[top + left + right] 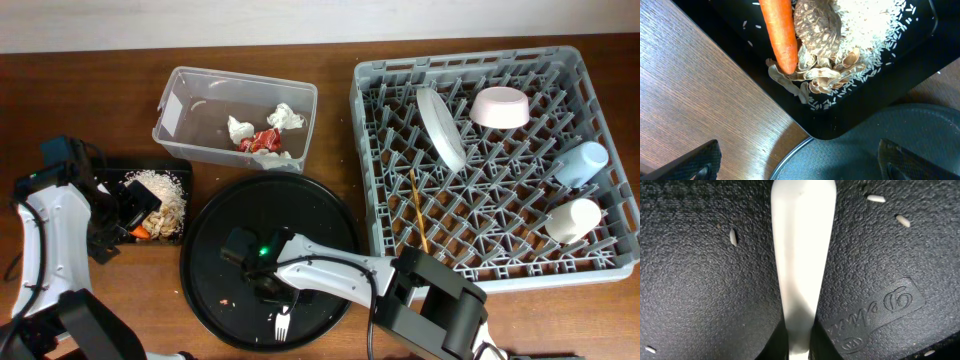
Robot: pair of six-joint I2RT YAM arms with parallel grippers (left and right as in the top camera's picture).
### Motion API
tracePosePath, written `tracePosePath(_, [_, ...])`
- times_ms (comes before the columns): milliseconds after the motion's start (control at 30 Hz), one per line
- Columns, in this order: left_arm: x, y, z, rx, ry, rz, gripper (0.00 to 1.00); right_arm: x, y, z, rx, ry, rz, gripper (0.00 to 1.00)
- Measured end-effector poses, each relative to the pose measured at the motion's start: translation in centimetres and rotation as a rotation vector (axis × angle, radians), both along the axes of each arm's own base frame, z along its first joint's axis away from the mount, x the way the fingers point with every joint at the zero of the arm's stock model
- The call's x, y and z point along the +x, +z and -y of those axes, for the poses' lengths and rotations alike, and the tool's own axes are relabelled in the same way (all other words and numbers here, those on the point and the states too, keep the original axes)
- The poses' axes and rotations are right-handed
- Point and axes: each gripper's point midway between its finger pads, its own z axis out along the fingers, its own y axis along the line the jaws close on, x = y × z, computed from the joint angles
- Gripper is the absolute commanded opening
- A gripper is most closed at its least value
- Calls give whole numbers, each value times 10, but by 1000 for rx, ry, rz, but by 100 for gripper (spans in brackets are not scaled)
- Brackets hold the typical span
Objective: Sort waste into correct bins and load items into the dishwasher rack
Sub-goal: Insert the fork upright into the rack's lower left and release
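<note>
Right gripper (275, 296): closed on the handle of the white fork (283, 322), a finger against each side of it in the right wrist view.

White fork: lies on the large round black tray (220, 230), in its near part, close to the near rim. Long axis runs near to far. Tines point near; the handle points far, into the gripper. A few loose rice grains (733, 236) lie on the tray surface beside the handle.

Left gripper (800, 162): open, fingertips wide apart (one at each lower corner of the left wrist view). It hangs over the near right corner of the small black tray (920, 55), where that corner meets the round tray's rim.

Small black tray: holds the orange carrot (782, 35), a brown lump (817, 27) touching its side, and the beige crumbly heap (865, 30).

Clear tub (180, 110): holds white tissues (285, 117) and the red wrapper (262, 140).

Dishwasher rack (370, 200): holds the plate (440, 128) on edge, pink bowl (500, 107), blue cup (580, 163), cream cup (573, 220) and the chopstick (417, 210), which lies near to far.
</note>
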Motion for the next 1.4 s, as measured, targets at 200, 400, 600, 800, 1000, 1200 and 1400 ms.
tracePosePath(200, [0,0,0,0,0,0,99,11,17,26,-34,60,33,4])
tracePosePath(400, [0,0,0,0,0,0,99,57,109,85,-24,74,245,4])
tracePosePath(600, [0,0,0,0,0,0,99,102,166,171,-68,177,383,5])
tracePosePath(800, [0,0,0,0,0,0,99,128,164,235,-140,121,349,4])
tracePosePath(1000, [0,0,0,0,0,0,99,136,142,269,-165,89,319,4])
tracePosePath(1200, [0,0,0,0,0,0,99,130,106,263,-128,180,289,5])
tracePosePath(1400, [0,0,0,0,0,0,99,132,102,258,-103,220,301,36])
